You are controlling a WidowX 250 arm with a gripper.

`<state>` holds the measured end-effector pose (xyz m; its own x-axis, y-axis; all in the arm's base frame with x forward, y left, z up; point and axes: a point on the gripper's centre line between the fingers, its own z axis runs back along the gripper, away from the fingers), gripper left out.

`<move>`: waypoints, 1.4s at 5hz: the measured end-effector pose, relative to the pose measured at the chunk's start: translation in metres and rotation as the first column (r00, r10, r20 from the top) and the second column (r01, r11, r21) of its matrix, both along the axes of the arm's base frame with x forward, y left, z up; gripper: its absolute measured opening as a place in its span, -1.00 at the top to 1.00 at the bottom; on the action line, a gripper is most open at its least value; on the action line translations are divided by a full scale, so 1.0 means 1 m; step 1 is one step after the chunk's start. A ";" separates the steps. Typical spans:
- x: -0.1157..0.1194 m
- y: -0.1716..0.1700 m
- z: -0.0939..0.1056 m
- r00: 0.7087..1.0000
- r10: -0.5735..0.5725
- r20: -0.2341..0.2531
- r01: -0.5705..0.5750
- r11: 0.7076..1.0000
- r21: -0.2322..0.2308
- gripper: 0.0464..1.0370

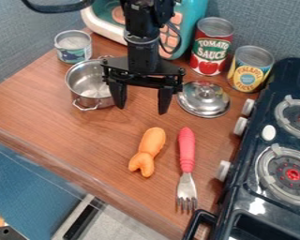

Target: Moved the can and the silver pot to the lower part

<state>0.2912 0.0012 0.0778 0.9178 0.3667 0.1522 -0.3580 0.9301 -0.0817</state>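
- Pincer point(142, 110), spread wide, unladen, over table point(49, 115).
- Silver pot point(95, 102), uncovered, bare metal inside, far left.
- Small can point(73, 55), just behind pot.
- Red-labelled can point(211, 51), yellow-labelled can point(248, 72), behind metal lid point(199, 104).

Stove point(243, 161) (partly) beyond the edge

From its middle, the brown wood-grain counter point(46, 108) is carrying a short blue-green metal can point(73, 48) at eleven, round silver pot point(85, 83) at ten, teal-and-white toy appliance point(193, 16) at twelve, tall red can point(209, 52) at one, yellow-and-blue can point(248, 71) at two, domed silver lid point(204, 102) at three, red-handled metal fork point(186, 161) at five and orange knobbly toy point(149, 147) at six.
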 end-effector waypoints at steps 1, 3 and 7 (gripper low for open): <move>-0.003 -0.001 -0.009 0.999 0.001 -0.034 -0.001 1.000 -0.004 -0.92; 0.001 0.041 -0.002 0.991 0.122 -0.054 -0.120 0.992 0.046 -0.92; 0.035 0.188 0.013 0.916 0.400 -0.044 -0.397 0.916 0.066 -0.92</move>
<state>0.3261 0.1891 0.0908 0.7051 0.6961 0.1353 -0.7021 0.7121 -0.0046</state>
